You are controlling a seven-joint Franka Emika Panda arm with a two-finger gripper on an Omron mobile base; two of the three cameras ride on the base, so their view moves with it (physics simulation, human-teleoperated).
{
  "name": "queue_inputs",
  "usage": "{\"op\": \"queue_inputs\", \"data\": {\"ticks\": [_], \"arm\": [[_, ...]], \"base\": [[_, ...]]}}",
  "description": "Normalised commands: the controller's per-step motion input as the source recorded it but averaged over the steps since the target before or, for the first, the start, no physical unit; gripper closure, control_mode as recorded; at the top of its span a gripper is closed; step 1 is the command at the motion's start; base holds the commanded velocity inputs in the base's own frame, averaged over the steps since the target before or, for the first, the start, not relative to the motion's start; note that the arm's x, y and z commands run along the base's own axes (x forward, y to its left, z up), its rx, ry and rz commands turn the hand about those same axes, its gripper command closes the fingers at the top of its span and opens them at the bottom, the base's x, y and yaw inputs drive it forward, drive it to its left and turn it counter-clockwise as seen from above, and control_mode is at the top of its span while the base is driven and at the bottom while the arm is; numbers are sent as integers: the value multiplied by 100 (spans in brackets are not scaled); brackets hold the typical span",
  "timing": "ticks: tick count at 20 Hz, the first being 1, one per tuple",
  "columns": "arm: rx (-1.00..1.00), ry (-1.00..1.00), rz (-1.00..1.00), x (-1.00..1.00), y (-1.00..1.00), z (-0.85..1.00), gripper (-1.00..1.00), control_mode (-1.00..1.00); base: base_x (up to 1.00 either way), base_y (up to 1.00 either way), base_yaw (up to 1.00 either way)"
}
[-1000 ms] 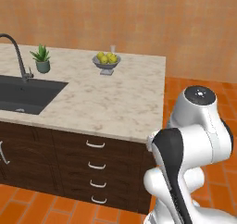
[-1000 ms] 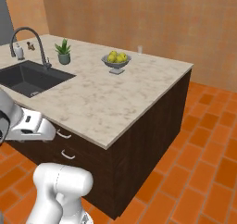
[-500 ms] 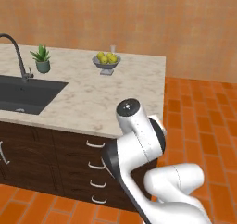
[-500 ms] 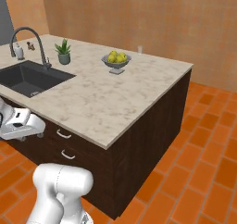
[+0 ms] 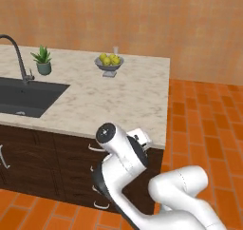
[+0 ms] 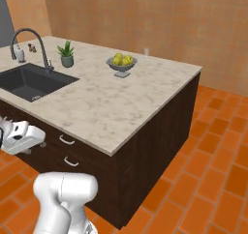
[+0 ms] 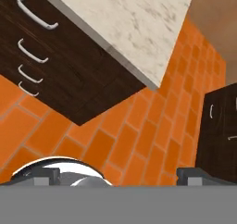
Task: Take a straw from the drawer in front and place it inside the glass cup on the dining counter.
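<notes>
I see the two-finger gripper (image 7: 118, 174) spread at frame bottom; dark-brown wooden drawer (image 7: 51, 31) shut, upper left; marble countertop top centre.

Illumination is bright, even and diffuse, with faint shadows, no glare, and soft rendered focus across all three views.
</notes>
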Motion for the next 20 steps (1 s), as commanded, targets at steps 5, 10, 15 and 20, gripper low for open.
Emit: {"op": "queue_inputs", "data": {"ticks": [5,10,15,20], "arm": [[-5,-1,0,57,32,-40,-100,-100],[-15,0,1,67,30,-33,-100,-100],[-28,0,6,35,40,-30,-100,-100],[-9,1,3,37,9,-38,-100,-100]], "base": [[0,0,0],[0,0,0],[0,0,0],[0,0,0]]}}
